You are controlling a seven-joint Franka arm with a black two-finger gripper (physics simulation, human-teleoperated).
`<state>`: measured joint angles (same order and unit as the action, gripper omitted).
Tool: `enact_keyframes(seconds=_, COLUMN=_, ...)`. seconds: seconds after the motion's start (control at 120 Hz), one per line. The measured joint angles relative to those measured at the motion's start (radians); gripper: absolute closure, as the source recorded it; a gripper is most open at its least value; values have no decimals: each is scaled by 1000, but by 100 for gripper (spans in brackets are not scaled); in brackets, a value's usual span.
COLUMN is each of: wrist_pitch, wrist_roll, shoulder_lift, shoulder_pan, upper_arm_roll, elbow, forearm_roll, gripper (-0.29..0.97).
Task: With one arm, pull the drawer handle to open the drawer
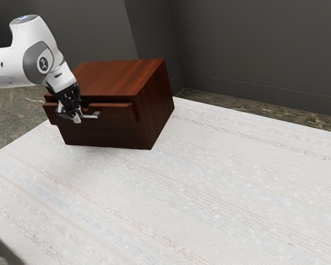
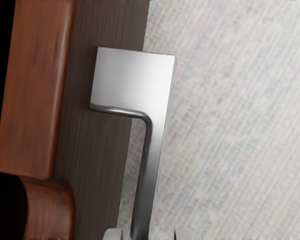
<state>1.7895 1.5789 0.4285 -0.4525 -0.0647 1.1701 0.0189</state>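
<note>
The drawer handle (image 1: 91, 114) lies level along the drawer (image 1: 113, 110) front

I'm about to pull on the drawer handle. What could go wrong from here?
1. The hand sits at one end of the handle, not at its middle, so a pull might skew the drawer or slide off the bar.
2. Nothing visible anchors the cabinet to the cloth-covered table, so it might drag toward the arm instead of the drawer opening.
</note>
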Motion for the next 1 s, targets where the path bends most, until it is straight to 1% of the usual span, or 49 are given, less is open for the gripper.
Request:
enact_keyframes(seconds=0.192, wrist_pitch=-3, wrist_roll=-4, shoulder_lift=-47, shoulder_pan=-5, upper_arm_roll=1, elbow=64, forearm_roll=2, gripper=68)
enact_keyframes(seconds=0.25, wrist_pitch=-3, wrist_roll=-6, shoulder_lift=-59, shoulder_pan=-6, upper_arm_roll=2, elbow=83, forearm_roll=2, gripper=71)
enact_keyframes(seconds=0.525, wrist_pitch=-3, wrist_roll=-13, shoulder_lift=-111, shoulder_pan=-8, upper_arm_roll=2, elbow=154, forearm_roll=3, gripper=70)
enact_keyframes(seconds=0.625, wrist_pitch=-3, wrist_roll=-17, shoulder_lift=-130, shoulder_pan=-10, upper_arm_roll=8, elbow=182, forearm_roll=3, gripper=68)
enact_keyframes(seconds=1.0, wrist_pitch=-3, wrist_roll=-32, shoulder_lift=-216, shoulder_pan=-12, upper_arm_roll=14, elbow=290, forearm_roll=1, gripper=68)
